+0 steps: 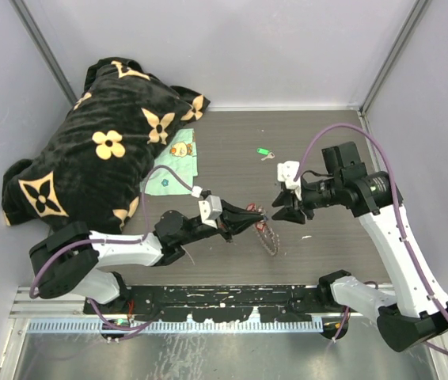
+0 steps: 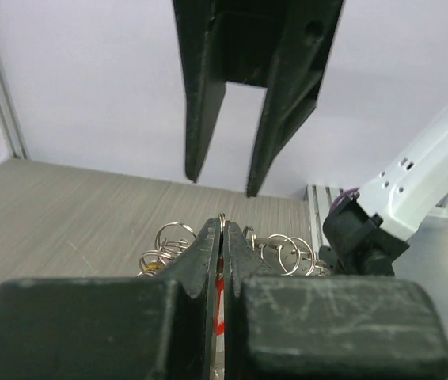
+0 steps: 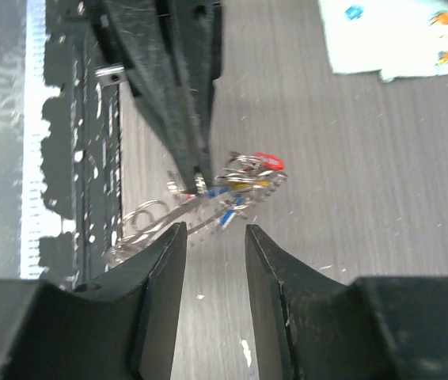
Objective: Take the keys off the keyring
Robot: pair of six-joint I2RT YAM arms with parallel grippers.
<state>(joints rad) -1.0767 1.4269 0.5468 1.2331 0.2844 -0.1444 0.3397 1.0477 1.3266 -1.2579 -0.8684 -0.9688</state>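
My left gripper (image 1: 244,220) is shut on the keyring (image 1: 269,237), a chain-like ring held up well above the table's middle with the keys bunched on it. In the left wrist view a thin ring edge (image 2: 222,219) pokes out between the shut fingertips, red showing behind it, and small silver split rings (image 2: 287,252) fan out on both sides. My right gripper (image 1: 287,209) hovers just right of the bunch, open and holding nothing. Its wrist view shows the open gripper (image 3: 213,237) just short of the keys, with a red tag (image 3: 270,161) and yellow and blue tags. A loose green-tagged key (image 1: 263,152) lies farther back.
A black plush blanket with tan flowers (image 1: 105,150) fills the back left. A pale green cloth (image 1: 178,165) lies beside it. Grey walls close in the left, right and back. The arms' black mounting rail (image 1: 232,294) runs along the near edge.
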